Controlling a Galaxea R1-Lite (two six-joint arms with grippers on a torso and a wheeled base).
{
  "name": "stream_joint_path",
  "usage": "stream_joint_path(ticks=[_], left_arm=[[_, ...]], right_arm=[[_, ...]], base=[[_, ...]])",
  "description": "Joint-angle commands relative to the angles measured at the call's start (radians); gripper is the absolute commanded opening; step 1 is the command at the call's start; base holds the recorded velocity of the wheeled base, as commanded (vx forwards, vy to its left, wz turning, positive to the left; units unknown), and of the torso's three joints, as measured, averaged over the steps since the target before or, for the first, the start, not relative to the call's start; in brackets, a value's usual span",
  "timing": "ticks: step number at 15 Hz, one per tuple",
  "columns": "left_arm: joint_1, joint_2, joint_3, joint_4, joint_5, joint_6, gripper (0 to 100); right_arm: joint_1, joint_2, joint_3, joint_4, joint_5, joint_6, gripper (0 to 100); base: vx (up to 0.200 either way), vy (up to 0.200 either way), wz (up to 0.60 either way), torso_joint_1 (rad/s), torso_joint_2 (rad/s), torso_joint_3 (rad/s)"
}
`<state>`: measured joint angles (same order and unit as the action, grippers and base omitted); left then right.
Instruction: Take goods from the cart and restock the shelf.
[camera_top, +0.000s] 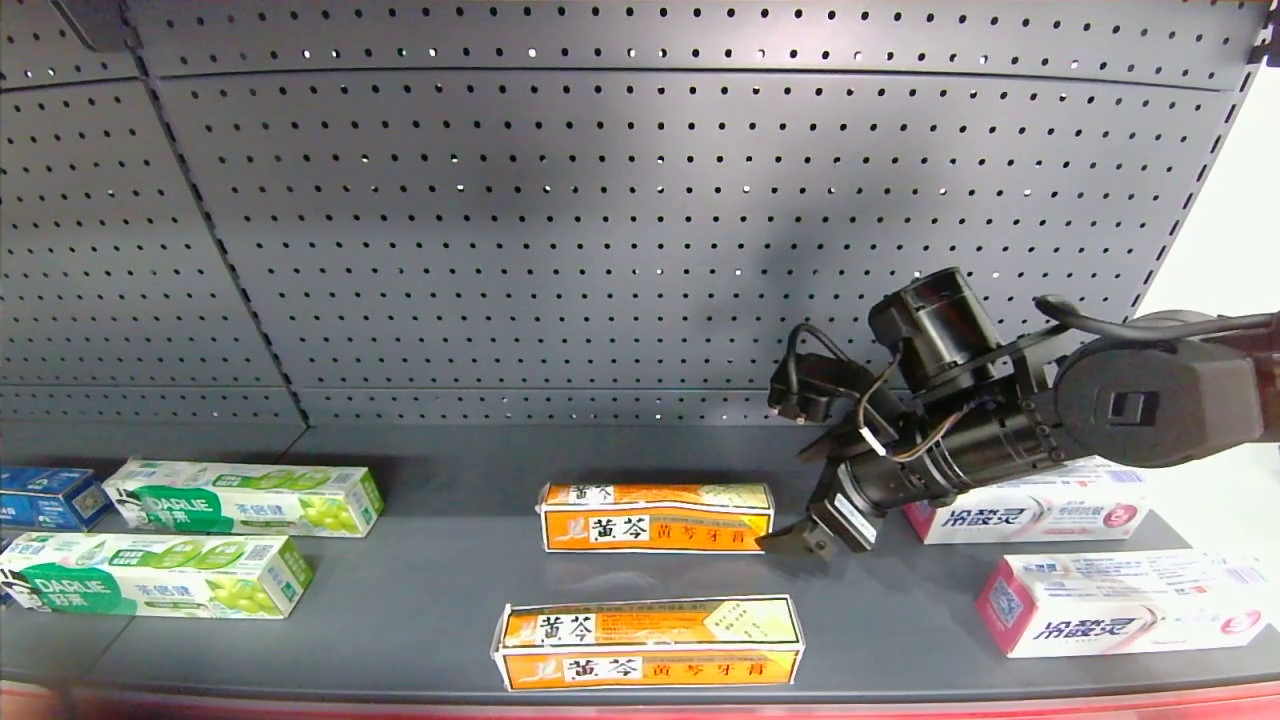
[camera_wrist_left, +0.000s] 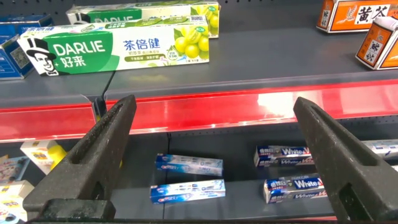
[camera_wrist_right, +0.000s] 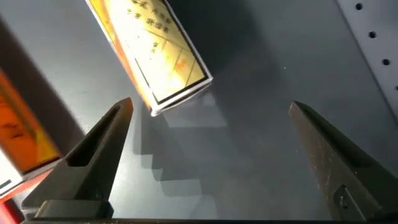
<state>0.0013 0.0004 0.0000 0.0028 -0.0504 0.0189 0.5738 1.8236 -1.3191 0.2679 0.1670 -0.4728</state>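
Head view: rear orange box (camera_top: 655, 517) shelved, right gripper (camera_top: 805, 497) empty
Spread wide, it sits at 3 o'clock of the box lying flat on the shelf (camera_top: 430, 590); left gripper (camera_wrist_left: 214, 102) gapes empty too, so another cart trip likely remains

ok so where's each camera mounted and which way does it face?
Head view: on the head, facing forward and down at the grey shelf; right gripper shows on the robot's right.
Left wrist view: on the left wrist, facing the shelf's red front edge; open left gripper frames it.
Right wrist view: on the right wrist, facing down at the rear orange box; the open right gripper frames it.
Shared: head and right wrist, the rear orange box; head and left wrist, the front green box.
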Motion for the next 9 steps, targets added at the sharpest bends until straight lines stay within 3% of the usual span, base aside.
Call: stream_joint_path(ticks=[1,5,9], left_arm=[[0.000,0.000,0.000,0.000,0.001,-0.001,100],[0.000,0.000,0.000,0.000,0.000,0.001,100],[0.000,0.000,0.000,0.000,0.000,0.001,100]], right_arm=[[-0.003,-0.072,0.018,-0.001,0.000,-0.001,100],[-0.006,-0.210,0.109,-0.016,-0.035,0.002,100],[-0.028,-0.208,0.242,-0.219,-0.164,0.020,100]], base=[[0.000,0.000,0.00,0.000,0.00,0.000],[0.000,0.000,0.00,0.000,0.00,0.000],[0.000,0.000,0.00,0.000,0.00,0.000]])
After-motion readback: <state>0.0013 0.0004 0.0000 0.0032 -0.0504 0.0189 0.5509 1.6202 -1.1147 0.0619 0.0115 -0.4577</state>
